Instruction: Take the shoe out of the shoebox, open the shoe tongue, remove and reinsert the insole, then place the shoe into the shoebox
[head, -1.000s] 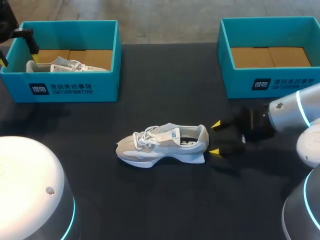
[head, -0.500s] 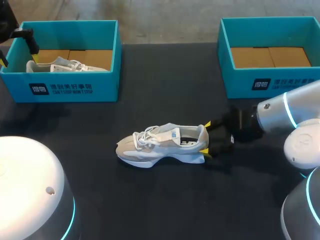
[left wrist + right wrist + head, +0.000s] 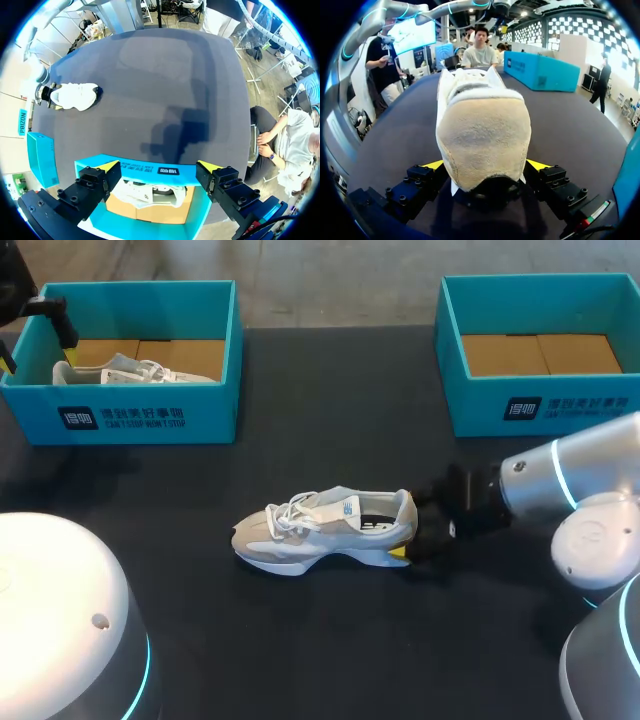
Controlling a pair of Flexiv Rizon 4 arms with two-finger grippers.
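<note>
My R end effector (image 3: 408, 525) straddles shoe (image 3: 320, 530) heel, grip state can't tell: centre it, clamp firmly w/o crushing collar, keep sole on bench (image 3: 350, 640).

I see the pale grey-white shoe (image 3: 322, 530) upright mid-table — toe left, heel right. The left shoebox (image 3: 130, 415) holds a second shoe (image 3: 130, 370); the right shoebox (image 3: 540, 405) shows its cardboard floor.

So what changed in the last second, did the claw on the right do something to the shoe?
The right claw slid left until the heel of the shoe sat inside it; whether it grips yet I cannot tell. The shoe itself did not move. The left claw stayed open over the left box.
</note>
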